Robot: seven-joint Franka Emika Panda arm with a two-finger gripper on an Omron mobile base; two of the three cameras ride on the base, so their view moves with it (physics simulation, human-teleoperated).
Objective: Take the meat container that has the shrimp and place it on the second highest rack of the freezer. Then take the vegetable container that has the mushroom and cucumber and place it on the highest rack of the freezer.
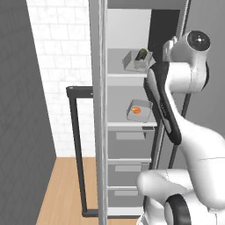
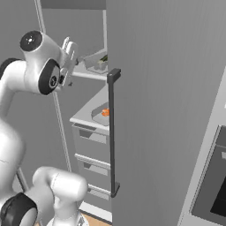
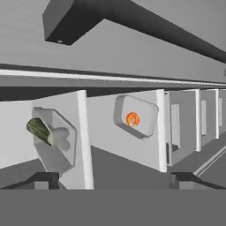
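Observation:
The freezer stands open. On its highest rack sits the vegetable container with the dark green cucumber; the mushroom is too small to make out. The meat container with the orange shrimp rests on the second rack. Both trays also appear in the rolled hand view: vegetable container, meat container. My gripper hangs open in front of the shelves at top-rack height, apart from both trays, with nothing between its fingertips.
The open freezer door with its dark bar handle stands on the right. Grey drawers fill the space below the racks. A black-fronted oven is at the far right, a tiled wall on the left.

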